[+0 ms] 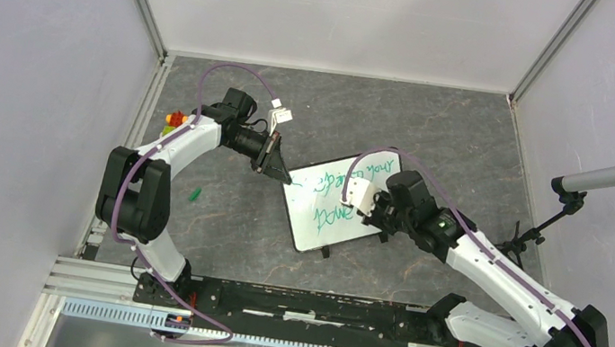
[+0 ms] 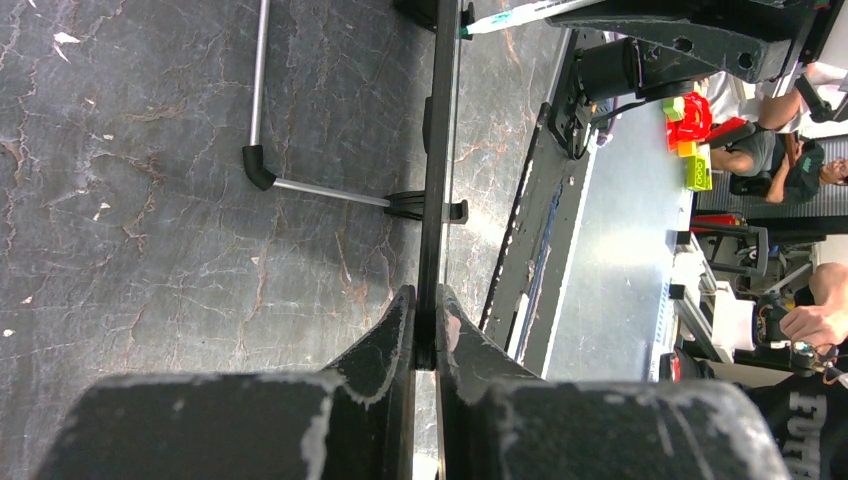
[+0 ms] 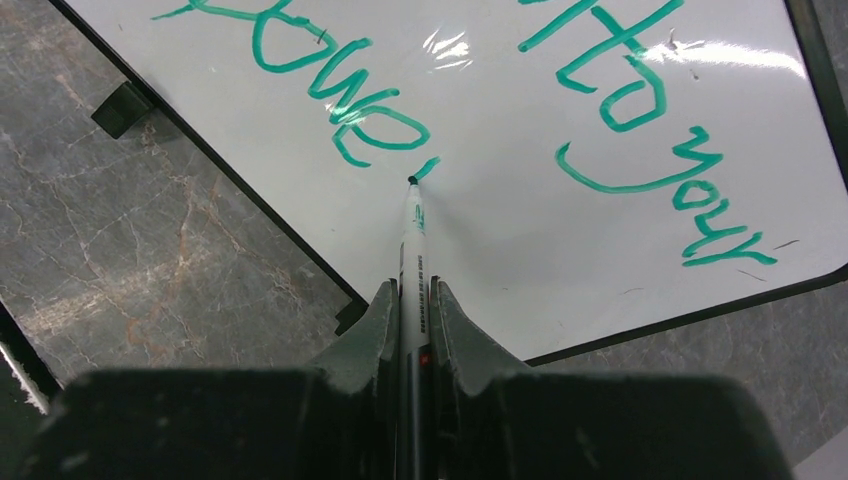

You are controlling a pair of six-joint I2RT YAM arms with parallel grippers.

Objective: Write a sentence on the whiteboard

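The whiteboard (image 1: 311, 231) lies tilted on the dark table, its black frame seen edge-on as a thin strip (image 2: 437, 150) in the left wrist view. My left gripper (image 1: 276, 169) (image 2: 426, 322) is shut on the board's edge at its upper left corner. The sentence (image 1: 334, 201) (image 3: 345, 95) runs in green over two lines. My right gripper (image 1: 365, 206) (image 3: 412, 300) is shut on a white marker (image 3: 413, 240). Its tip rests on the board just after the last green letter of the lower line.
A small green cap (image 1: 194, 193) lies on the table left of the board. Coloured blocks (image 1: 174, 119) sit by the left wall. The board's wire stand (image 2: 300, 187) sticks out to one side. A microphone stand (image 1: 569, 198) reaches in from the right.
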